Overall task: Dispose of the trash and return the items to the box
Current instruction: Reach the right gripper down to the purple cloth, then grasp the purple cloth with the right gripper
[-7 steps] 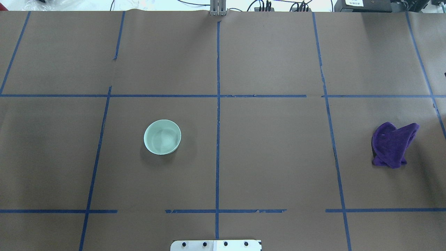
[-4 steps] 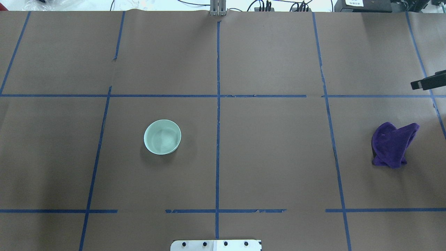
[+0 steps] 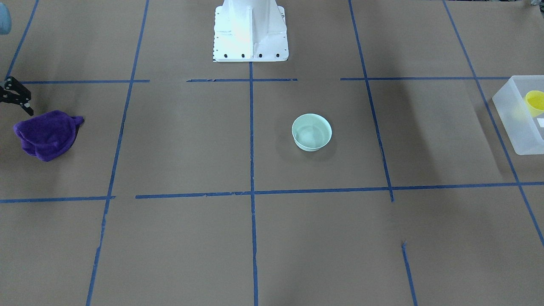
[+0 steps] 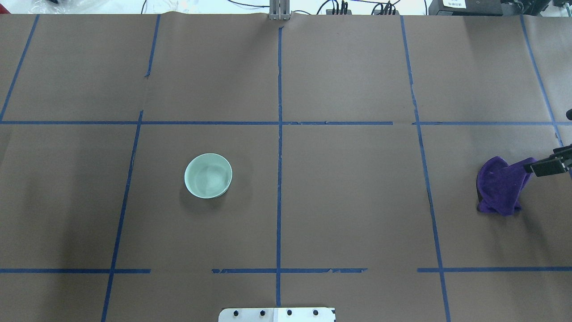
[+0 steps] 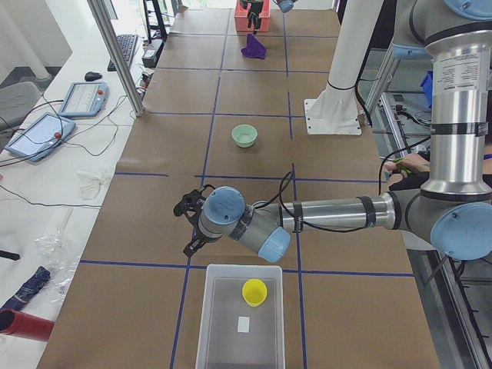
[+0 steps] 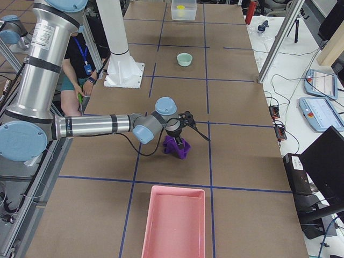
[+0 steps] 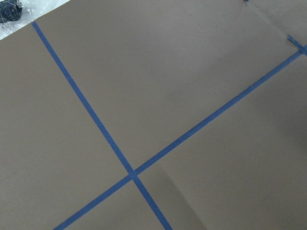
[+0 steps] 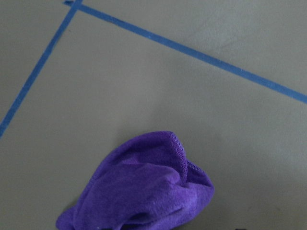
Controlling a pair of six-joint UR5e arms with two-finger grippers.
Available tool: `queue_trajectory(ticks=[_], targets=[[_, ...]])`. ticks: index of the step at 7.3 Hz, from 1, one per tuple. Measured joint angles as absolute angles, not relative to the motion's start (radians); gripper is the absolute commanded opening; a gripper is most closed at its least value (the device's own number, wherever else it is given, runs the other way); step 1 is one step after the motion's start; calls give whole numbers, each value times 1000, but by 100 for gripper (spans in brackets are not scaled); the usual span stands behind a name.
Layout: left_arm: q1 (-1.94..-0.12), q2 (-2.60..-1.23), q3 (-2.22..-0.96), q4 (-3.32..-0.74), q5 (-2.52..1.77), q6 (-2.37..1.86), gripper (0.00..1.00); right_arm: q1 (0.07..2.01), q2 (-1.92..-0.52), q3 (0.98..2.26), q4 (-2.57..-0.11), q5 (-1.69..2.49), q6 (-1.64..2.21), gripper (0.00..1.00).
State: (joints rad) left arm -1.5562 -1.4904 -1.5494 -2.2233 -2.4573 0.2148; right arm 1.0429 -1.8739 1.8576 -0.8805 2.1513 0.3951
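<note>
The round, pale mint-green bowl (image 4: 208, 175) is seen upright on the brown paper-covered table (image 4: 357, 205), well apart from the translucent frosted-white plastic box (image 3: 516, 136), in which the small yellow plastic cup (image 3: 534, 102) is already held. The right gripper (image 6: 191, 134), fingers spread, is poised just above the crumpled purple cloth (image 4: 500, 188). The left gripper (image 5: 192, 223) is seen near the box, and it is spread open. Only a thin fold might be pinched, so the cloth could slip free when lifted. The bowl's wide, smooth rim could be tipped by an off-centre grasp.
</note>
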Motion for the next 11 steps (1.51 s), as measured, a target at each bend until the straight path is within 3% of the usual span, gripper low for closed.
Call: queue_trajectory(ticks=[1, 2, 3, 5, 11], targets=[[-1557, -1490, -1552, -2223, -2458, 215, 100, 1023, -1873, 1839, -875, 2147, 395, 53], [-1557, -1490, -1552, -2223, -2458, 215, 100, 1011, -1862, 1827, -874, 2145, 395, 63], [-1558, -1489, -1552, -2223, -2458, 215, 100, 1004, -1847, 1822, -873, 2144, 395, 96], [-1557, -1491, -1552, -2223, -2458, 215, 100, 1003, -1824, 1825, -871, 2139, 443, 100], [-1557, -1504, -1562, -2223, -2455, 214, 100, 992, -1847, 1850, -835, 2000, 848, 96]])
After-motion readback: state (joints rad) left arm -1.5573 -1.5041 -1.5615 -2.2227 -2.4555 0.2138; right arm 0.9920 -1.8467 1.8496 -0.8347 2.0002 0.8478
